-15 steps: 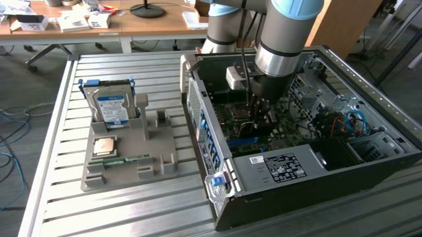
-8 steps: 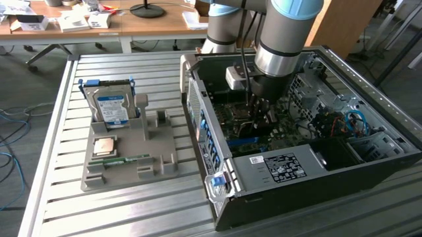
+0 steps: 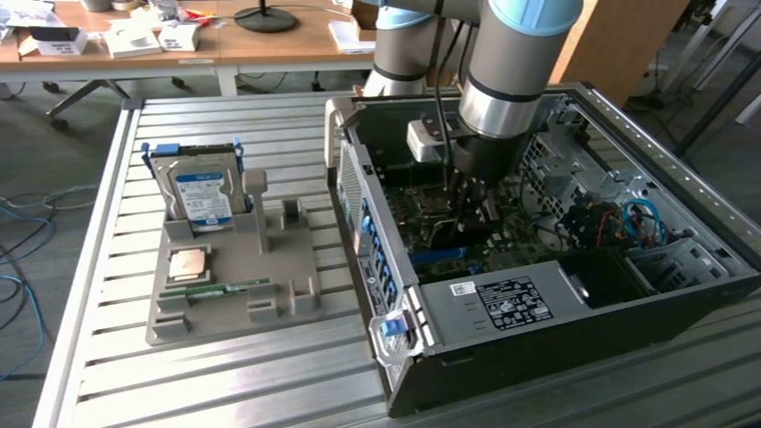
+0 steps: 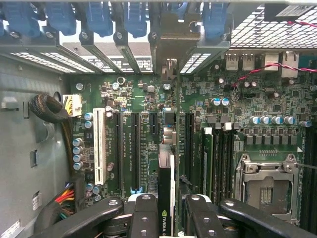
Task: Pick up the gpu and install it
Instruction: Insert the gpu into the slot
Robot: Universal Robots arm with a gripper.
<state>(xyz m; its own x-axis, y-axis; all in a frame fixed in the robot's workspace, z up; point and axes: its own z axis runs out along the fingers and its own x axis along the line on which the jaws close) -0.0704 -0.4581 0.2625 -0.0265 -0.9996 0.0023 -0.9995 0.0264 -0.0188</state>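
Observation:
My gripper (image 4: 166,210) is deep inside the open computer case (image 3: 666,294), shut on the gpu (image 4: 166,183). I see the card edge-on, a thin dark and green board with a small green logo, standing upright over the motherboard (image 4: 138,99). It lies along the black expansion slots (image 4: 134,148), and its silver bracket (image 4: 168,39) reaches the rear slot openings with the blue clips. Whether the card's edge sits in a slot I cannot tell. In the exterior view my gripper (image 3: 470,201) hangs straight down over the middle of the board.
A white slot (image 4: 99,144), a cable bundle (image 4: 49,109) and the CPU socket (image 4: 267,183) flank the card. Outside the case, on the exterior view's left, a grey holder (image 3: 285,294) carries a hard drive (image 3: 202,192), a CPU (image 3: 191,265) and a memory stick (image 3: 214,290).

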